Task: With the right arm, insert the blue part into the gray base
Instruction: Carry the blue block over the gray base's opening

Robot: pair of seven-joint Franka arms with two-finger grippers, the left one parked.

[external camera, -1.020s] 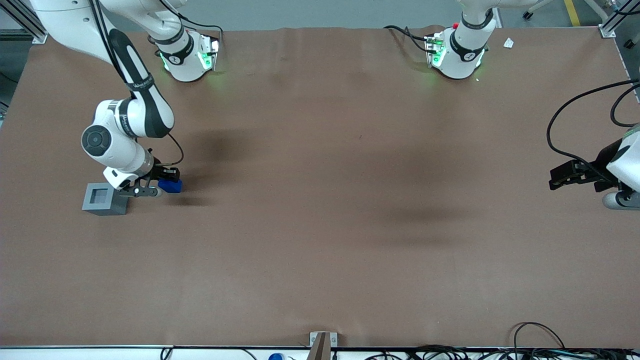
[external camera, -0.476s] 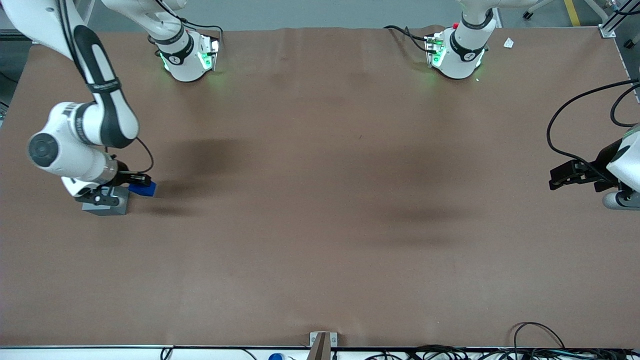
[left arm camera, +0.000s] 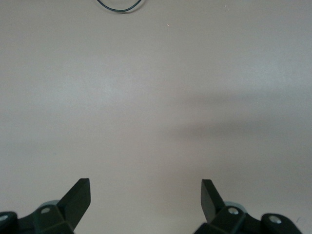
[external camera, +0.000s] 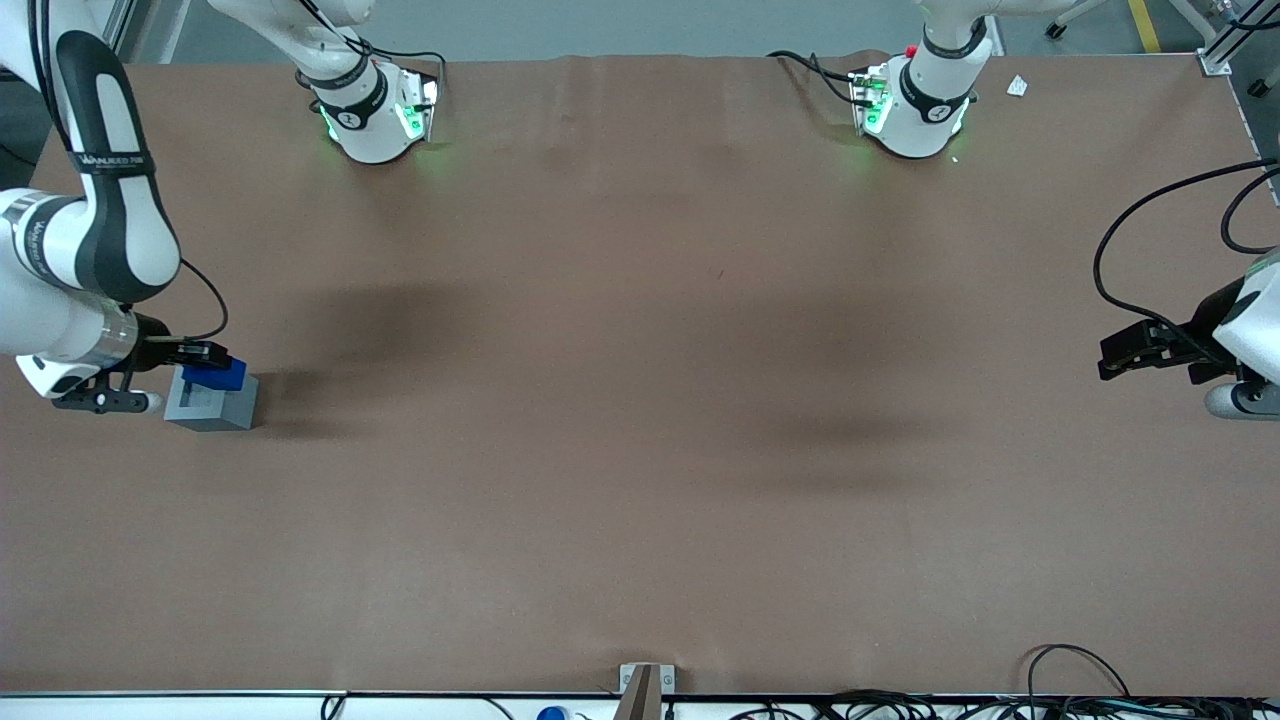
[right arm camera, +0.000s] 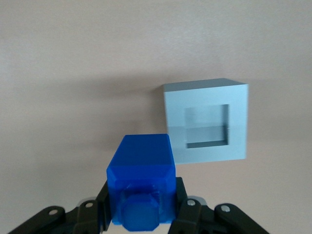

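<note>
My right arm's gripper is shut on the blue part and holds it in the air just above the gray base, at the working arm's end of the table. In the right wrist view the blue part sits clamped between the two black fingers, its narrower stepped end toward the camera. The gray base stands on the table below, its square recess open and unoccupied, with the blue part beside the recess, not over it.
The brown table mat spreads wide toward the parked arm's end. The two arm bases stand at the edge farthest from the front camera. Cables lie along the nearest edge.
The right arm has swung toward the working arm's end of the table, carrying the blue part from beside the gray base to above it. The base has not moved.
</note>
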